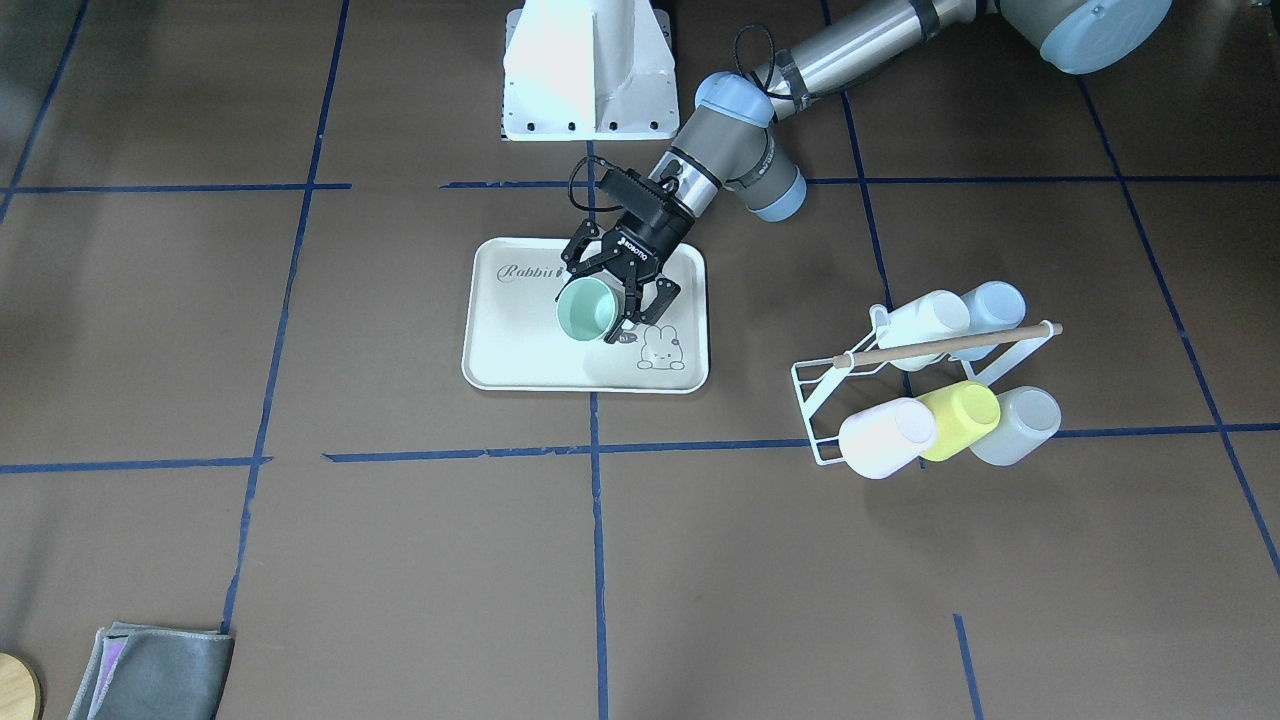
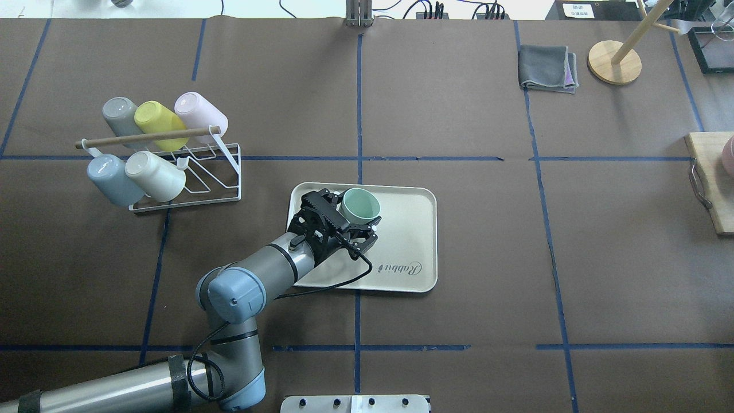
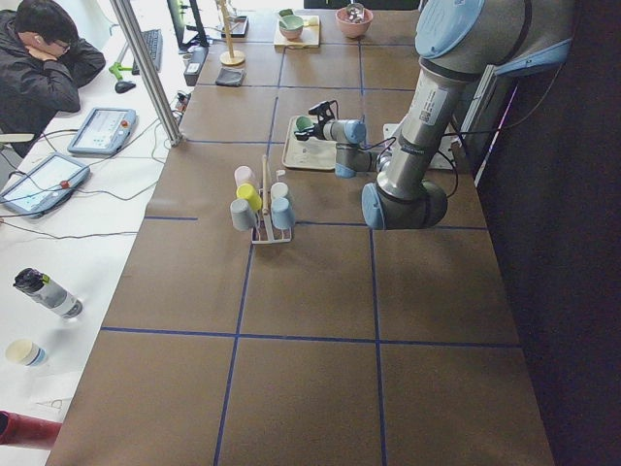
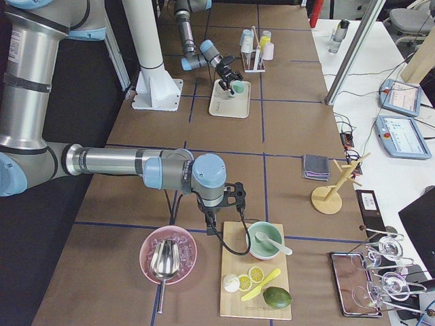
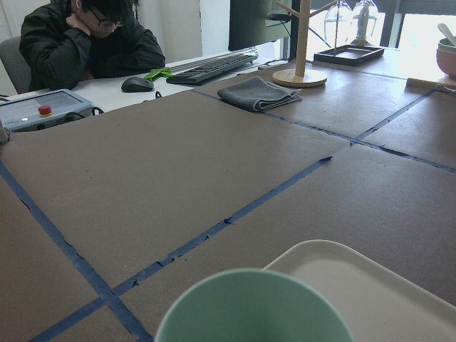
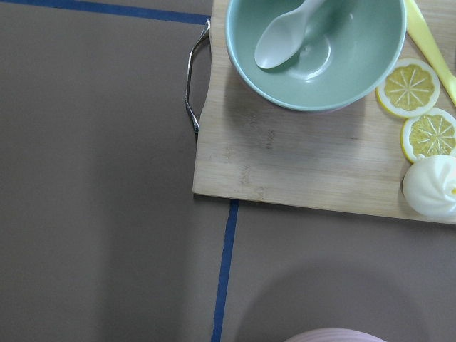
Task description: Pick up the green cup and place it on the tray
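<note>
The left gripper (image 1: 610, 300), just above the centre of the front-facing frame, is gripping the small pale mint-green plastic cup (image 1: 585, 310) by its side, jaws pressing against the wall. The cup is sitting mouth-up over the cream rectangular tray with rounded corners (image 1: 520, 350), beside the line-drawn rabbit; whether its base is touching the tray cannot be told. In the left wrist view the cup's rim is filling the bottom centre. To the right of the tray in the front-facing frame, well apart, a white wire rack with a wooden rod (image 1: 945, 343) is carrying 5 tumblers. The right gripper (image 4: 219, 216), in the lower half of the right side view, is hanging beside a wooden cutting board (image 6: 299, 164) bearing a green bowl (image 6: 313, 64); its jaws are wide apart.
</note>
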